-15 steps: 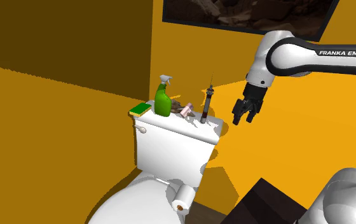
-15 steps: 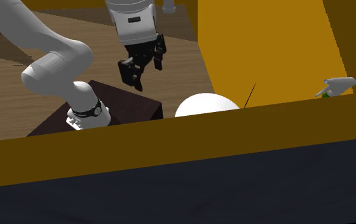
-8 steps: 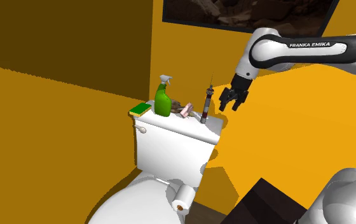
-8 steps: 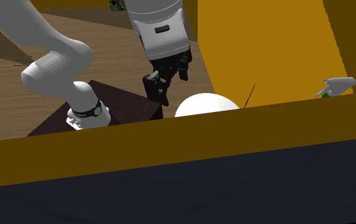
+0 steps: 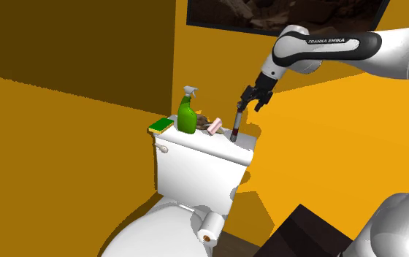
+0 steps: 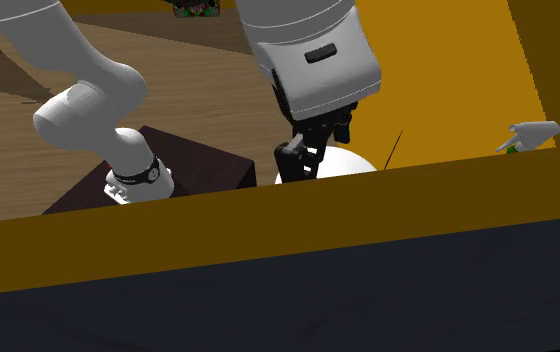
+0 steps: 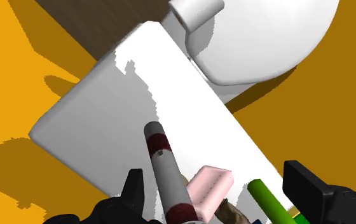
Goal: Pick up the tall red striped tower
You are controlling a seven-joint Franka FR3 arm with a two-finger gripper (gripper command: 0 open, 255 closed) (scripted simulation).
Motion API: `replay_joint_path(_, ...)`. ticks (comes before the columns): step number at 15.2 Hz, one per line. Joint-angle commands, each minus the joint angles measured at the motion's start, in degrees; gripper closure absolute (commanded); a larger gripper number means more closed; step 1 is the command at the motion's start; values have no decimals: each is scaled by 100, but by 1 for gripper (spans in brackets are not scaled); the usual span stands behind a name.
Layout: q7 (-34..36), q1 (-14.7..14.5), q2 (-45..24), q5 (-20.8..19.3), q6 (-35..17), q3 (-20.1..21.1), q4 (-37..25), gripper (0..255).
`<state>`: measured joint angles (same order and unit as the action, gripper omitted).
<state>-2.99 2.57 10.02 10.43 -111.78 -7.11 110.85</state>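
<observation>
Alignment between the gripper [image 5: 251, 101] and the tower [image 5: 236, 121] is what the coming move turns on. In the shoulder view the tower stands upright a little right of the frame's middle, on the white toilet tank lid [image 5: 203, 143] near the lid's right end, with a pink block [image 5: 213, 128] and a green spray bottle [image 5: 187, 117] to its left. The gripper hangs just above and slightly to the right of the tower's top, pointing down along it. The tower's long axis is vertical, so it runs roughly in line with the gripper's approach. The wrist view shows the fingers standing apart, holding nothing, and the red-and-white banded tower [image 7: 167, 175] rising from the lid [image 7: 107, 121] into the gap between them. It sits off-centre there: close beside one finger [image 7: 134, 186] and well apart from the other [image 7: 302, 184]. The pink block [image 7: 210, 186] and the green bottle [image 7: 269, 200] lie below the wider part of the gap. My judgement is that the hand needs a small sideways shift toward the tower to centre it. It can then descend along the shaft and close on the banded section. A close without that shift would likely push the slim tower over.
</observation>
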Motion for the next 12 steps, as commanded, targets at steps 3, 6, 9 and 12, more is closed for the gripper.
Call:
replay_joint_path(3,-189,33,-621,263,-123,-117,-793,0)
replay_joint_path(6,-258,44,-726,327,-282,-132,-785,0)
replay_joint_path(9,-310,40,-723,351,-506,-128,-553,0)
replay_joint_path(12,-356,36,-729,375,-697,-125,-363,0)
